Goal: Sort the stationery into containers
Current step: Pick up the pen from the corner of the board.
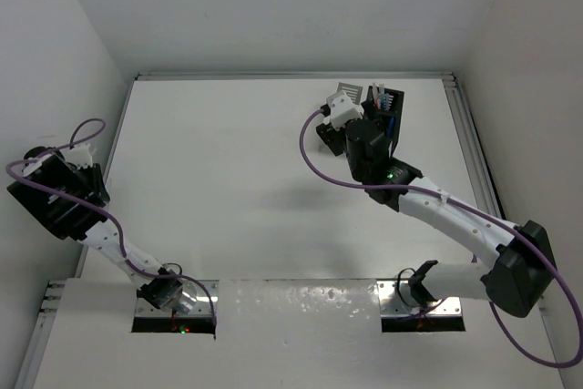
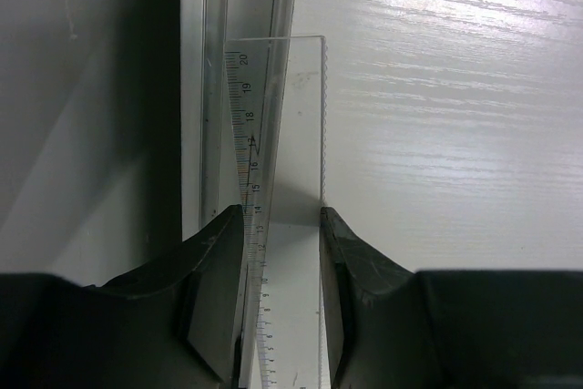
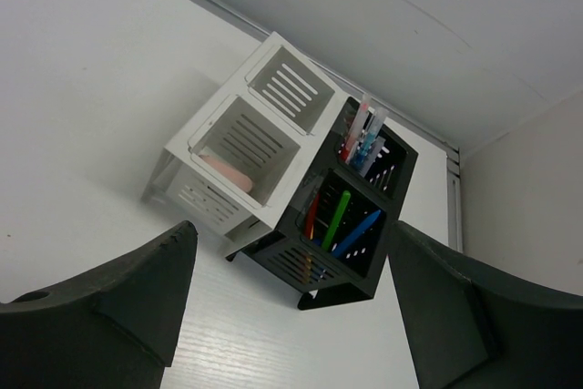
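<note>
clamping a clear ruler [image 2: 290, 125] numbered to 20, left gripper [image 2: 282, 221] pinches; right gripper [image 3: 290, 234] gapes wide.

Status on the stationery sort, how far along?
Done: pens stand in the black container, and a pink eraser lies in the white container. In hand: the left fingers are shut on a clear ruler at the table's left edge; the right fingers hang open and empty by the containers. Left: the ruler into a container. The top view shows no other loose stationery.
</note>
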{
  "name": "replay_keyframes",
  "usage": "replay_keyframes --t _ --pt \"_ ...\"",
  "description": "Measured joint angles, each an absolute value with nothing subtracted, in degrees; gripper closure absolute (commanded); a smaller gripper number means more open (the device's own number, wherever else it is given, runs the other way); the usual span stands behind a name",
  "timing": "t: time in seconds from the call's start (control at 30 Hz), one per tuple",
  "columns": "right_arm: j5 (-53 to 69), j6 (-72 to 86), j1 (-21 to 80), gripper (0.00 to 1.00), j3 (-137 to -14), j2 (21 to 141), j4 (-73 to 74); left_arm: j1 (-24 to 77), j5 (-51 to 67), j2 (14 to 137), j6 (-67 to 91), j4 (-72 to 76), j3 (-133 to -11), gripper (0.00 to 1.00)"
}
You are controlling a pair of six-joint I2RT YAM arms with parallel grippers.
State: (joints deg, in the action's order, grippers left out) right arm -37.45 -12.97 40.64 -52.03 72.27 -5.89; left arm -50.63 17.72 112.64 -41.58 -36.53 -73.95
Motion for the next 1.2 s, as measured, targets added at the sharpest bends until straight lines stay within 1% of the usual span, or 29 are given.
replay_keyframes --t 0.5,0.93,1.1,1.2 --pt "-37.5 -13.8 40.6 0.17 -51.9 72.2 -5.9 -51.1 17.5 113.0 -36.2 -33.8 -74.3 0.73" --pt "-38.6 -13.8 40.6 0.17 -51.0 71.6 -5.9 -51.4 18.2 112.5 -28.7 -27.4 -72.1 0.70" --pt "-38.7 -13.8 40.6 0.17 -50.8 71.6 -5.9 -51.4 18.3 112.1 -25.1 -24.3 -70.8 0.63" --pt "-38.8 -13.8 40.7 0.17 -50.4 71.4 -5.8 -51.4 18.7 112.1 -23.5 -22.7 -70.2 0.54"
